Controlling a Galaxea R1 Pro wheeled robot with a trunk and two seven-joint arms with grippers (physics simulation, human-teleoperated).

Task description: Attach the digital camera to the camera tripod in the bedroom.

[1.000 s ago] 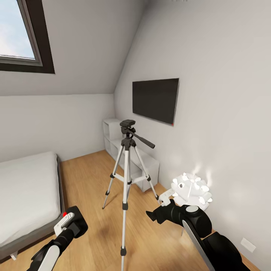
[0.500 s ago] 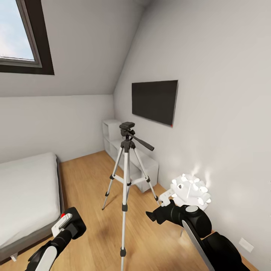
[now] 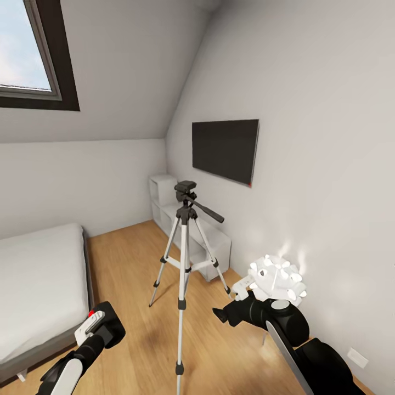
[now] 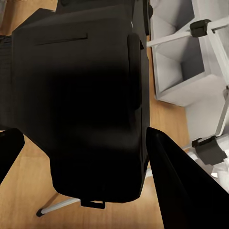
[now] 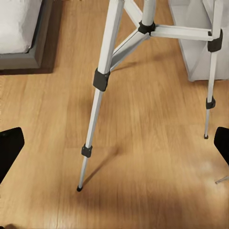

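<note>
A bedroom with white walls, a sloped ceiling and a light wood floor (image 3: 131, 263), seen from the robot's head. A dark-framed skylight (image 3: 33, 55) sits high on the left. A black television (image 3: 225, 149) hangs on the right wall, with a low white shelf unit (image 3: 164, 195) beneath and beyond it. A low white bed (image 3: 38, 280) lies along the left side.

The tripod (image 3: 184, 258) stands upright on the floor in the middle of the room, just ahead of the robot, its three silver legs spread and its black head empty, with the black pan handle pointing to the right.

At the near left, the left gripper (image 3: 101, 323) holds the camera (image 3: 109, 326), a small black box with a red dot. The wrist view confirms the fingers (image 4: 179, 186) closed on either side of the camera's (image 4: 78, 105) body, well below and left of the tripod head.

At the near right, the right gripper (image 3: 233, 307) hangs empty beside a glowing white lamp (image 3: 277, 280). Its fingers (image 5: 9, 152) are spread wide apart above the floor, with the tripod legs (image 5: 102, 86) in between.
</note>
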